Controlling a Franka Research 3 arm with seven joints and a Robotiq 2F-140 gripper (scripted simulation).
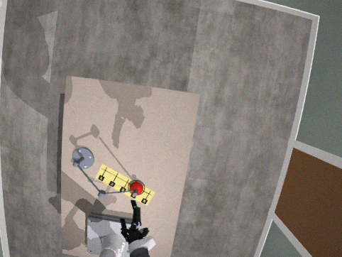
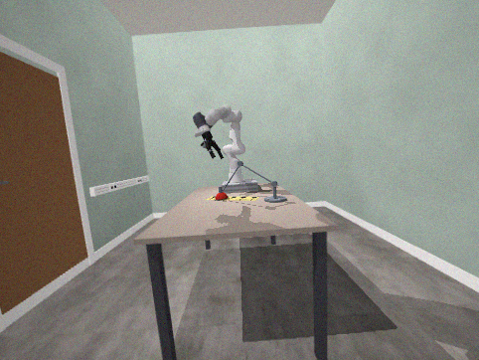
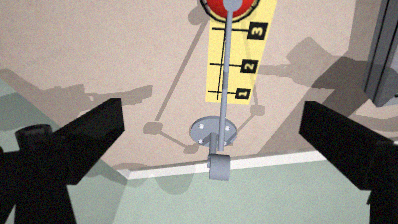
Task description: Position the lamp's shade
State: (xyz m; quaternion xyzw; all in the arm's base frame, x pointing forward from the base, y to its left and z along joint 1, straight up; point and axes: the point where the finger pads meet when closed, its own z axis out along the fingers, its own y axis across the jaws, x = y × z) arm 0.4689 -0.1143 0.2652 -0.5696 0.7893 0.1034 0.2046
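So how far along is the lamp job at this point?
Done so far: the red shade sits over the yellow numbered strip, past marks 1 to 3, about at the fourth of five marks. In hand: nothing; the gripper hangs open above the bench, off the lamp. Left: the exterior view shows the shade low, near the bench, so rim height and the farthest stable mark look unsettled.

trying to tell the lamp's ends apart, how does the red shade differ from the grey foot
The shade is red; the foot is grey. The shade sits over the yellow numbered strip, past mark 3, while the foot stands on bare bench beyond the strip's low-number end. The foot is a flat disc with small dots on top; the shade has none. Both look round from above and are linked by the thin arm.
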